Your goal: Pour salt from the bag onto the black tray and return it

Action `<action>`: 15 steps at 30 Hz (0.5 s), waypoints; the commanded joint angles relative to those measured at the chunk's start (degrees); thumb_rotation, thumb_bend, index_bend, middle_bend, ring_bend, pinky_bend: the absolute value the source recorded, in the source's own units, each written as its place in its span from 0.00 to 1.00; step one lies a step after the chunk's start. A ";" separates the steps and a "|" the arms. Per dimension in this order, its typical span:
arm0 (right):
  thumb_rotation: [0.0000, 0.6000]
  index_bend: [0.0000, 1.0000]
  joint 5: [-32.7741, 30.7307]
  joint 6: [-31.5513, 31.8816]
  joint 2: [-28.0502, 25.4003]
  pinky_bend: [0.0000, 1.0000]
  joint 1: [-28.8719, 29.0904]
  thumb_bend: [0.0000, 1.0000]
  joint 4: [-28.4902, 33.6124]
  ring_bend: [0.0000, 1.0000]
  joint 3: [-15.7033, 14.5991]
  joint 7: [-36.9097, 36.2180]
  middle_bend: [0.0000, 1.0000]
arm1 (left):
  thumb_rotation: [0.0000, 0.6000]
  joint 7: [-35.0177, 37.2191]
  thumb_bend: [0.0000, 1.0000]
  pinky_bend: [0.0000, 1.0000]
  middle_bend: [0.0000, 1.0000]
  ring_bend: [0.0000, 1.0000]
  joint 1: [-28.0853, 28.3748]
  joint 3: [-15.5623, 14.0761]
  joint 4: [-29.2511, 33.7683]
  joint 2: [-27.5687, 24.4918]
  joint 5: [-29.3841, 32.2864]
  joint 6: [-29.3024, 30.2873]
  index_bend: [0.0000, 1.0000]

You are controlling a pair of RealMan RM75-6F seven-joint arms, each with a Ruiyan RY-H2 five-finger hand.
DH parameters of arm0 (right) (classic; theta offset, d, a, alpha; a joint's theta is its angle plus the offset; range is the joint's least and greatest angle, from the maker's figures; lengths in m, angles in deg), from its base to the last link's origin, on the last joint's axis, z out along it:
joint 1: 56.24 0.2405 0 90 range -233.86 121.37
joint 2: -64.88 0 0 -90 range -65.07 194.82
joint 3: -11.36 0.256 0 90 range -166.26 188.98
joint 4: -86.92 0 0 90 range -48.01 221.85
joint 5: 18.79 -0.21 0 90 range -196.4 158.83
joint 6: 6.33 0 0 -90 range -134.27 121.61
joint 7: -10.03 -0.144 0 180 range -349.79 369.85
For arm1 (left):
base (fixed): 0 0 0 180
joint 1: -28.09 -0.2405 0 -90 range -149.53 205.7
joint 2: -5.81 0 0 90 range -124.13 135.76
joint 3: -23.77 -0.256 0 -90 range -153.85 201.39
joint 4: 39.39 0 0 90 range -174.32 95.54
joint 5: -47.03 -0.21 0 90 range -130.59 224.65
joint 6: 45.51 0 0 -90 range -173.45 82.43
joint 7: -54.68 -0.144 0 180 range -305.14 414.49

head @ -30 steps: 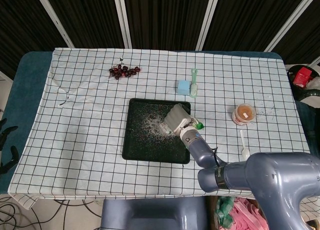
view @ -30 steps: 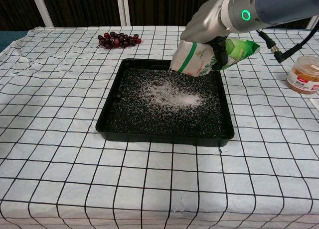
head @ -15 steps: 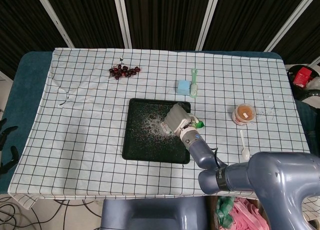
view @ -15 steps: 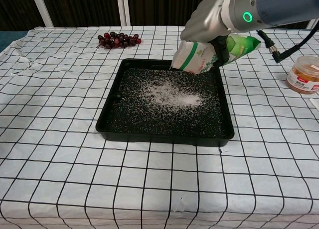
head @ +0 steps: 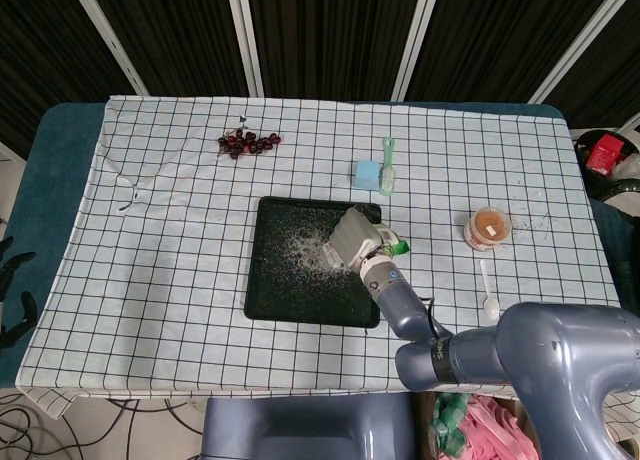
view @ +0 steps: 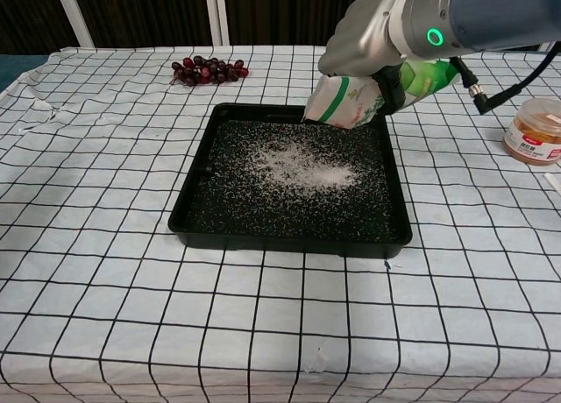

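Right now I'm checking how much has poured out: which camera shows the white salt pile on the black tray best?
The chest view: the white salt pile lies unobstructed mid-tray on the black tray, with scattered grains visible. In the head view the salt looks small, partly covered by the right hand and the green-and-white bag.

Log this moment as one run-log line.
phase: pouring | right hand: holds bag tilted over tray | salt: on tray | left hand: at left edge of head view

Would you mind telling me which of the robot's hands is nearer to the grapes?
The right hand is the nearer one: it holds the salt bag over the black tray, to the right of the grapes. The left hand shows at the left edge of the head view.
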 commanded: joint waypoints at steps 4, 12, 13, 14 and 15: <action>1.00 0.33 0.00 0.37 0.28 0.42 -0.43 0.38 0.11 0.47 0.45 1.44 0.36 | 1.00 0.01 0.65 0.02 0.03 0.00 0.01 -0.02 0.01 -0.01 -0.03 -0.04 0.20; 1.00 0.33 0.13 -0.06 0.60 0.42 -0.94 0.38 0.02 0.47 1.04 3.19 0.36 | 1.00 0.10 0.65 0.02 0.03 0.00 0.01 0.03 0.02 -0.02 -0.02 0.02 0.20; 1.00 0.33 0.01 -0.10 0.65 0.42 -1.00 0.38 0.02 0.47 1.12 3.38 0.36 | 1.00 0.12 0.65 0.02 0.03 0.00 0.00 0.03 0.01 -0.03 -0.02 0.03 0.20; 1.00 0.33 -0.04 -0.13 0.70 0.41 -1.05 0.38 0.01 0.47 1.19 3.60 0.36 | 1.00 0.14 0.65 0.02 0.03 0.00 0.00 0.04 0.00 -0.03 -0.01 0.02 0.20; 1.00 0.33 -0.05 -0.19 0.78 0.41 -1.07 0.38 0.00 0.47 1.17 3.91 0.36 | 1.00 0.14 0.65 0.02 0.03 0.00 0.01 0.04 0.01 -0.03 -0.01 0.01 0.20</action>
